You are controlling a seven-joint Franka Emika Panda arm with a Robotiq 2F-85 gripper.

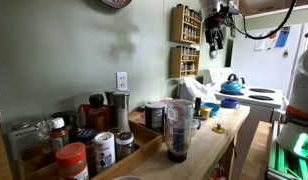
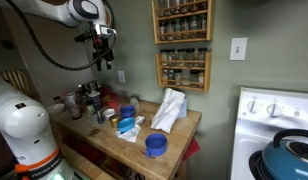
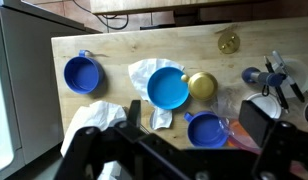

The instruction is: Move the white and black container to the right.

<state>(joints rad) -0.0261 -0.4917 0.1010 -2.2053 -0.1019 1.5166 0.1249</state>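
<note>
Gripper (image 2: 102, 62) hangs high over the wooden counter (image 1: 209, 142). The jaws are dark in the wrist view, but I can tell they are wide open. The white and black container (image 1: 154, 115) stands upright in the clutter by the wall, near the tall tumbler (image 1: 177, 128) and behind it from this angle. It lies well below the jaws, axis vertical. I can't pick it out in the wrist view; expect a long drop first.

My arm (image 2: 54, 10) is raised high and my gripper (image 2: 102, 58) points straight down. Its fingers (image 3: 134, 112) stand apart, with nothing held between them.
</note>
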